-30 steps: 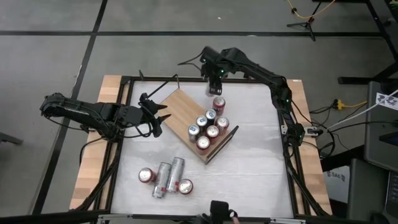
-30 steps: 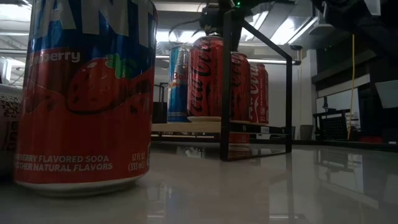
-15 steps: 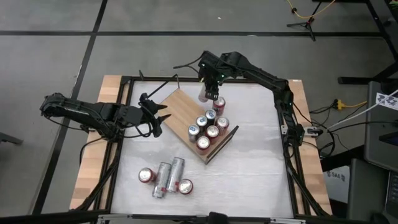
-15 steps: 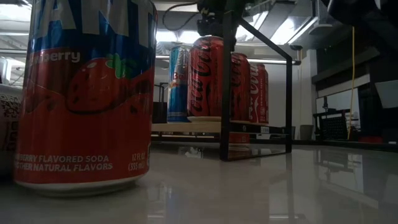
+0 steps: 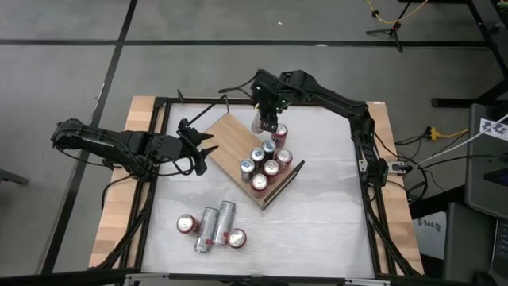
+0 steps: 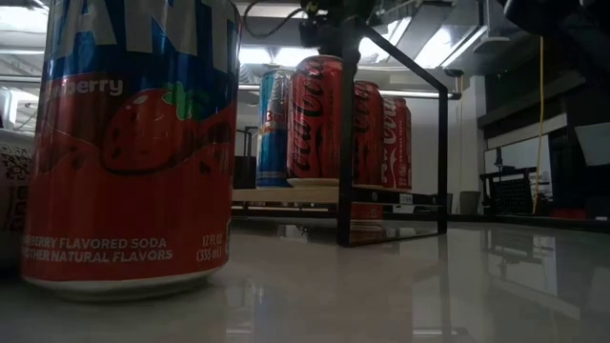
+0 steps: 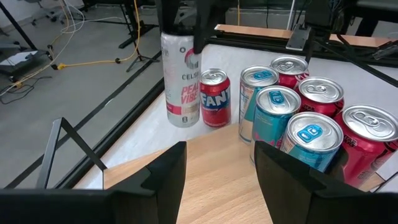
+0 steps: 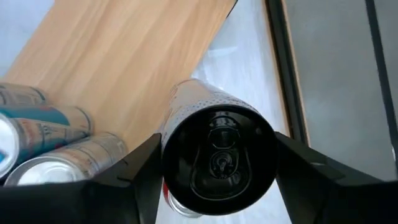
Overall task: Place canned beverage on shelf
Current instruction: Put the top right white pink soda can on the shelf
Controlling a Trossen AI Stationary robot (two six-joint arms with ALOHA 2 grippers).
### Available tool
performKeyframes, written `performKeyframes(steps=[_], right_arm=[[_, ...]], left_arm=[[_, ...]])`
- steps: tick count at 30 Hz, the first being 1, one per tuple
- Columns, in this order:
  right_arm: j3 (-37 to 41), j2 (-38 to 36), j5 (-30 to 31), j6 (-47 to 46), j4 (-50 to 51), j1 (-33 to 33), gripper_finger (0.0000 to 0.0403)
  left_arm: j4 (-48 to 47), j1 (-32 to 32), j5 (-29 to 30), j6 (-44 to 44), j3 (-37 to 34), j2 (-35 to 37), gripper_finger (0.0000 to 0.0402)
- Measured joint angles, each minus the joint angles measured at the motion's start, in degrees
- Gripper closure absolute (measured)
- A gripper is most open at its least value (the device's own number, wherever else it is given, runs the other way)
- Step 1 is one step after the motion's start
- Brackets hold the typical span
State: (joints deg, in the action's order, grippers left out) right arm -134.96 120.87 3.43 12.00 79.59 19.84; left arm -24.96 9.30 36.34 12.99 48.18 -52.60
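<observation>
White surface point(image 5: 317, 214) with black frame, seen from above; shelf point(image 5: 230, 139), a light-brown wooden board set diagonally at centre frame, black wire rail at its lower-right end. Right end effector point(image 5: 264, 121), upper centre of the high view, fingers clamped on either side of a tall white slim can point(image 7: 180, 78), upright, at the upper edge of the shelf; in the left wrist view this can stands at upper centre, just beside a short red Fanta can point(image 7: 214, 98), and in the right wrist view its dark top point(image 8: 219, 163) fills the lower centre between the two fingers, the board running to the upper left behind it. Group of upright cans point(image 5: 264, 163) clustered on the lower-right half of the shelf, blue and red tops, touching or nearly so; in the low view they appear at centre as red cola cans point(image 6: 319, 119) and a blue can behind the wire rail. Left end effector point(image 5: 205, 144), left of centre in the high view, at the left corner of the shelf, fingers narrowly parted, nothing between them. Four loose cans point(image 5: 213, 226) at lower centre-left of the surface, two slim silver ones lying on their sides, well apart from the shelf. Large strawberry soda can point(image 6: 129, 143) fills the left of the low view
</observation>
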Motion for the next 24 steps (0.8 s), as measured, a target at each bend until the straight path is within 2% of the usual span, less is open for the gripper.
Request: performKeyframes(steps=[10, 24], right_arm=[[0.00, -4.24, -1.99, -4.40, -0.03, -1.27, 0.0164], [0.02, -4.47, -2.83, -6.22, -0.14, -6.83, 0.0164]], left_arm=[[0.01, -0.01, 0.00, 0.13, 0.00, 0.00, 0.0221], [0.03, -0.02, 0.01, 0.12, 0.00, -0.12, 0.0221]])
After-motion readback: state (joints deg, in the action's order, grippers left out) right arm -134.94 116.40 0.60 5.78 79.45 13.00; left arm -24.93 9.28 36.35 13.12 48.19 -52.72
